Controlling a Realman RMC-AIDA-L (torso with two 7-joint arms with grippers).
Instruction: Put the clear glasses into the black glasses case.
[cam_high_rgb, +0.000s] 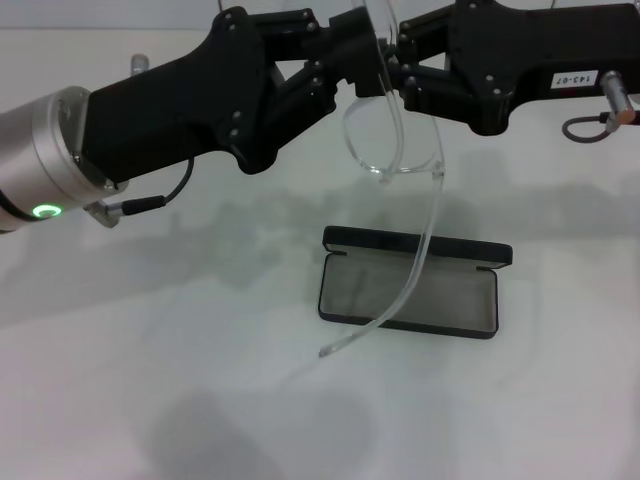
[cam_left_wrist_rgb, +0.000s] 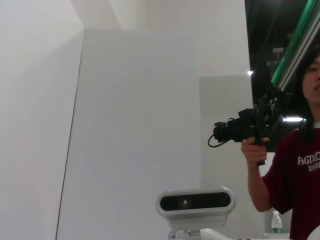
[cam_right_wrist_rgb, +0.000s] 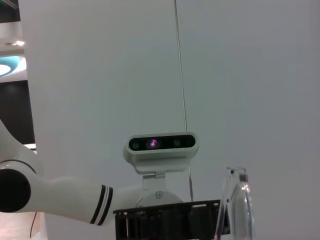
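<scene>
The clear glasses (cam_high_rgb: 392, 140) hang in the air between my two grippers, one long clear temple curving down over the black glasses case (cam_high_rgb: 455, 300). The case lies open on the white table with its grey lining up, directly below the glasses. My left gripper (cam_high_rgb: 362, 52) comes in from the left and is shut on the top of the frame. My right gripper (cam_high_rgb: 402, 72) comes in from the right and is shut on the frame beside it. The right wrist view shows an edge of the glasses (cam_right_wrist_rgb: 235, 200) next to the left gripper's black body (cam_right_wrist_rgb: 165, 220).
A grey cable loop (cam_high_rgb: 592, 126) hangs from my right gripper at the far right. In the left wrist view a person (cam_left_wrist_rgb: 295, 165) holds a camera beyond white panels.
</scene>
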